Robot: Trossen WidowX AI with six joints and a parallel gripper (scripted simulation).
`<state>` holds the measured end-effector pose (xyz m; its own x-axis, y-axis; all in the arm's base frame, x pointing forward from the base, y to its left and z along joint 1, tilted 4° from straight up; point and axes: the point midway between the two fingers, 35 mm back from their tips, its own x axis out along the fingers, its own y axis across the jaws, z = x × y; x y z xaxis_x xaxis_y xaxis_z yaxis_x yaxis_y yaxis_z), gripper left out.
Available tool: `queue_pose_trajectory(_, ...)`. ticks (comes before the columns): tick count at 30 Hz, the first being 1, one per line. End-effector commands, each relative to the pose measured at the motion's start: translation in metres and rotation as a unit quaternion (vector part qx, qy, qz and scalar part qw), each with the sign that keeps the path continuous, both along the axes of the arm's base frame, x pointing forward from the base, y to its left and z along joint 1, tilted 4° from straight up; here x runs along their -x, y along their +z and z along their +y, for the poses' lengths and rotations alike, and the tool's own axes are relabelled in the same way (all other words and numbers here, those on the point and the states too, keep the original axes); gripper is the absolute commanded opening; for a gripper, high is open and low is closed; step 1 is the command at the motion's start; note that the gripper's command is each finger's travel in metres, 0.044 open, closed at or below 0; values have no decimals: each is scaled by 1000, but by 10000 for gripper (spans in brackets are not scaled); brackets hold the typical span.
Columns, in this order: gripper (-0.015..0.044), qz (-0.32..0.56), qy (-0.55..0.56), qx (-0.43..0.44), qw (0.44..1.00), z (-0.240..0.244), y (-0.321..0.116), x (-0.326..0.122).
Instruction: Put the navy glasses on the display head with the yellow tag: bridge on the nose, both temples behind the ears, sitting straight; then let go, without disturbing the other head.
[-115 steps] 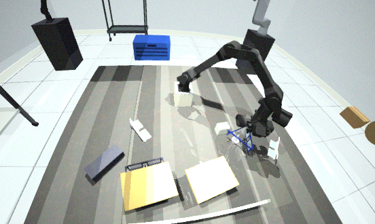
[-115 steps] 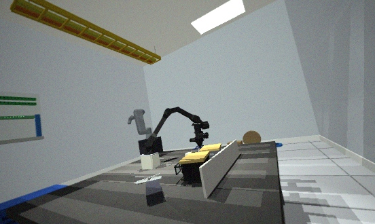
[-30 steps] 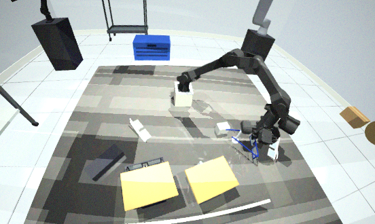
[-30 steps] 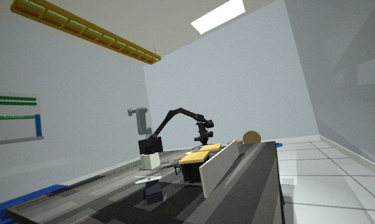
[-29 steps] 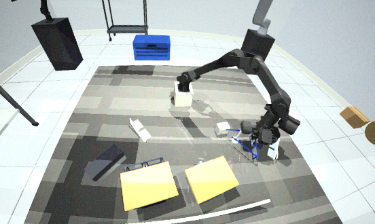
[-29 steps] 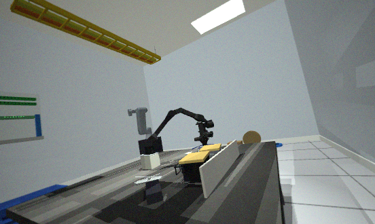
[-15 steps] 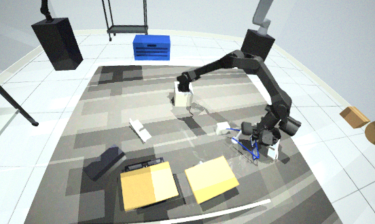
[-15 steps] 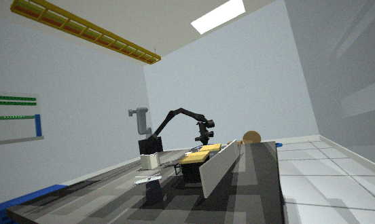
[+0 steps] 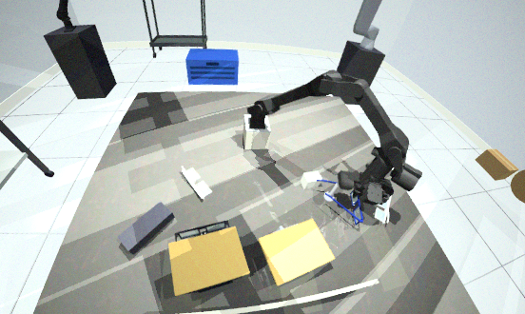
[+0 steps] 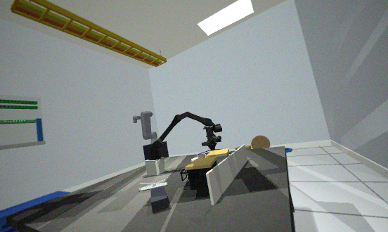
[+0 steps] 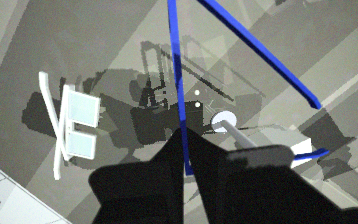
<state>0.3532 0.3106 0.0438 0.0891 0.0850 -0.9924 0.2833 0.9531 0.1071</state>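
- Across the whole table, I'd call this mid-job: pickup done, placing and release to come.
- My black arm arches over to the far side, wrist pointing down.
- Two big yellow-topped blocks, one with dark glasses beside it, one nearer my wrist; neither carries the navy pair.
- And here's the gripper, clenched on the navy glasses, which show bright blue under this light and hang from the fingertips.
- White glasses lie off to one side, not my concern.
- Below my load, a small pale block and a pale stem with a round end; perhaps part of a display head, I can't be sure.
- Smallest of all, the yellow tag: I can't pick it out, so I can't name the right head.
- Still left: bridge on nose, both temples behind ears, straighten, let go, other head untouched.
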Motion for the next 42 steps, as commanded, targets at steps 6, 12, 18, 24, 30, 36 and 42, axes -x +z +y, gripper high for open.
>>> queue_pose_trajectory(6, 0, 0, 2, 0, 1000, 1, 0, 4)
queue_pose_trajectory(12, 0, 0, 2, 0, 1000, 2, 3, 6)
queue_pose_trajectory(18, 0, 1, 2, 0, 1000, 0, 39, 12)
queue_pose_trajectory(24, 0, 1, 2, 0, 1000, -2, 59, 17)
queue_pose_trajectory(30, 0, 1, 2, 0, 1000, -1, 59, 24)
queue_pose_trajectory(36, 0, 2, 2, 0, 1000, 0, 57, 43)
queue_pose_trajectory(42, 0, 3, 2, 0, 1000, -1, 55, 63)
